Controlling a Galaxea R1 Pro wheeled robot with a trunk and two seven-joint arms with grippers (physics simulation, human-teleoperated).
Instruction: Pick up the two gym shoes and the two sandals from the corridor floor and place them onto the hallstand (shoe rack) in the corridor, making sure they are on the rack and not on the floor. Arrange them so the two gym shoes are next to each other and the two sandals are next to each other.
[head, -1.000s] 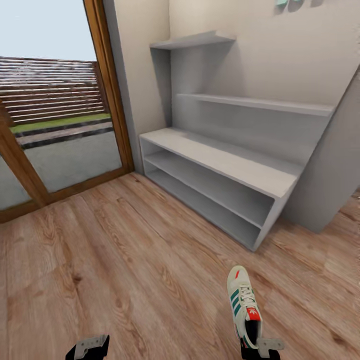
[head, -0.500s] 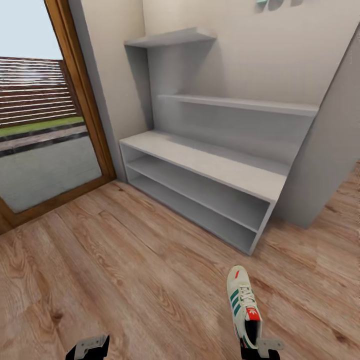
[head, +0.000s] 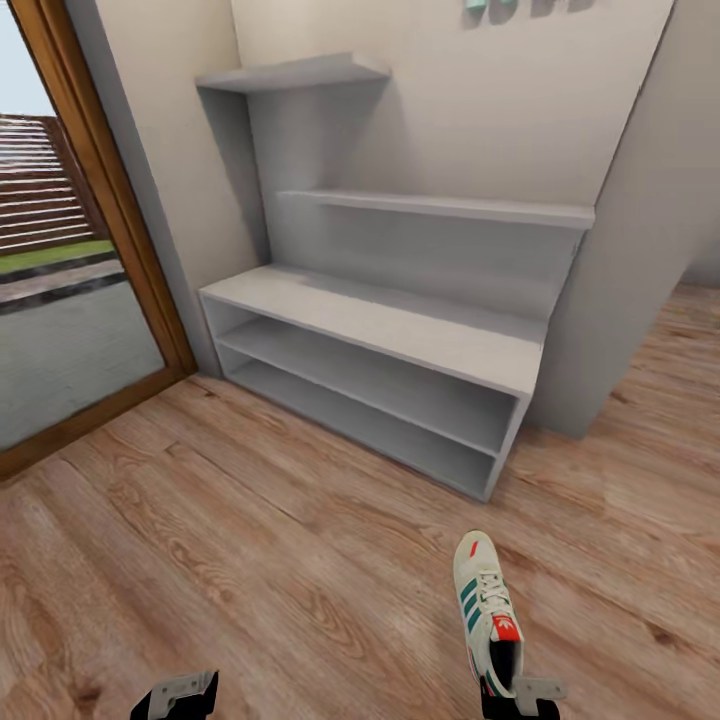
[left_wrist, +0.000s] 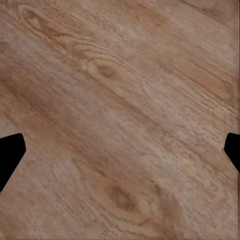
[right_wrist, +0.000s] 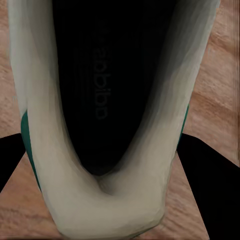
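Now the right gripper (head: 515, 700) grips one gym shoe (head: 485, 610) by its heel above the floor (head: 250, 560), left gripper (head: 175, 695) wide apart and empty—roll close, then set it flat on the hallstand (head: 380, 330) bench.

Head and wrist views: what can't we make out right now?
- White gym shoe with green stripes: heel hidden behind the right end effector at the head view's bottom edge.
- Left end effector: cut off there; finger gap unreadable.
- Teal items above the white hallstand: cropped by the top edge.
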